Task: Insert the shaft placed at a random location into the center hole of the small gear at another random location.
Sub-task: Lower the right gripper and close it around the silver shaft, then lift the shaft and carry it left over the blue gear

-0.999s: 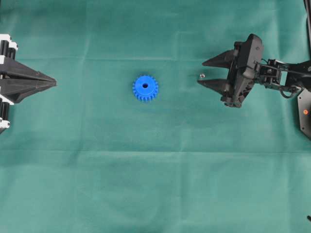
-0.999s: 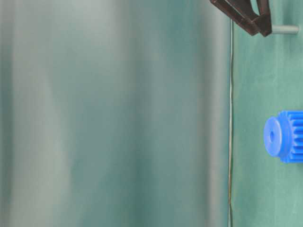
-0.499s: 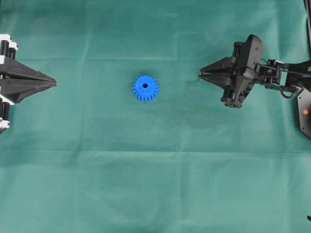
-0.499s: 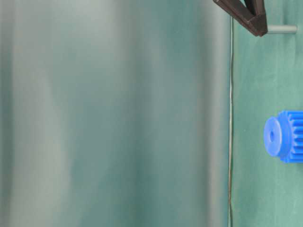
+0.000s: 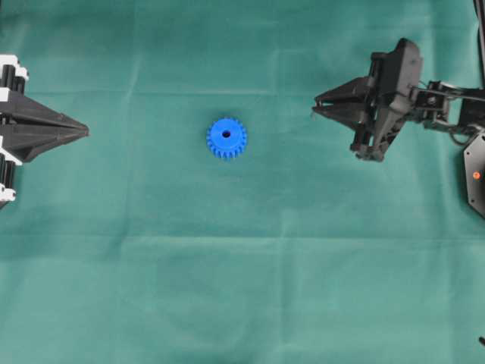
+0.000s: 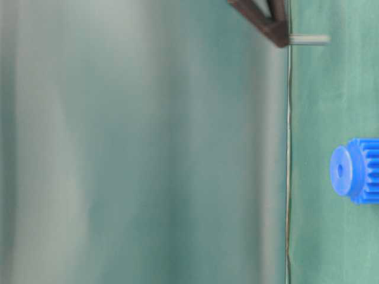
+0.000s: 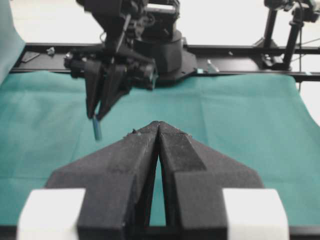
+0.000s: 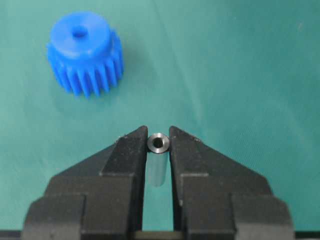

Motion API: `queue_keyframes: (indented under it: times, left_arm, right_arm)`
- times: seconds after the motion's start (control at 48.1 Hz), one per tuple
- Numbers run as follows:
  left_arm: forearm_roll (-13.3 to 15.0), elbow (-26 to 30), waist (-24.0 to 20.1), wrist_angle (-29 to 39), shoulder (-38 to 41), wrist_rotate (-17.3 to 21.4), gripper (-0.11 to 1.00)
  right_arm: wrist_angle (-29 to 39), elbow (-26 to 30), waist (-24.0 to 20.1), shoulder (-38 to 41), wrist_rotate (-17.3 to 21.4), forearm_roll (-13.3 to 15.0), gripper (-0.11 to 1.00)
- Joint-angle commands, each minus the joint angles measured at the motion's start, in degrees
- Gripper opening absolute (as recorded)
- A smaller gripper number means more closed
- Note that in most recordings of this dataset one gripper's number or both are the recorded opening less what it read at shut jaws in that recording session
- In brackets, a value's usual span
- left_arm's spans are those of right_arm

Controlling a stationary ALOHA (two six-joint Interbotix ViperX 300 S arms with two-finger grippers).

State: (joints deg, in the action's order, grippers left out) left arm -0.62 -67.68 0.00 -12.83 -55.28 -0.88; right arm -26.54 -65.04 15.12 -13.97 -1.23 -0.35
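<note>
The small blue gear [image 5: 226, 137] lies flat on the green cloth, its center hole [image 5: 226, 134] facing up. It also shows in the right wrist view [image 8: 85, 53] and in the table-level view [image 6: 355, 171]. My right gripper [image 5: 316, 105] is shut on the shaft [image 8: 159, 143], a small grey pin clamped upright between the fingertips and lifted off the cloth. The shaft hangs below the tips in the left wrist view [image 7: 96, 128] and sticks out in the table-level view [image 6: 309, 39]. My left gripper [image 5: 85, 131] is shut and empty at the far left.
The green cloth [image 5: 242, 265] covers the table. The right arm's base and a black rail [image 7: 240, 50] stand at the far side in the left wrist view.
My right gripper closed on the shaft and has lifted it off the cloth, moving slightly up. The gear and the left arm have not moved.
</note>
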Motion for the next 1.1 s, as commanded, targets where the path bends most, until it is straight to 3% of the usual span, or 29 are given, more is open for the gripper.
queue_keyframes:
  times: [0.0,0.166,0.686,1.082]
  left_arm:
    - [-0.18,1.49,-0.09,-0.18,0.18,0.0,0.0]
    - [-0.09,1.41,-0.09,-0.26,0.18,0.0,0.0]
    - [-0.18,1.49,0.0,-0.35,0.26,-0.09,0.0]
    - [-0.09,1.49,-0.09,-0.44,0.53,-0.09,0.0]
  right_arm:
    - [2.81,1.32,-0.09,-3.96,-1.05,0.09,0.14]
    - [4.92,0.97,-0.44,-7.21,-0.88,0.09,0.14]
    - [4.75,2.72,-0.97,-4.57,-0.53,0.09,0.14]
    - [4.57,10.99,-3.87,4.04,-0.44,0.0,0.14]
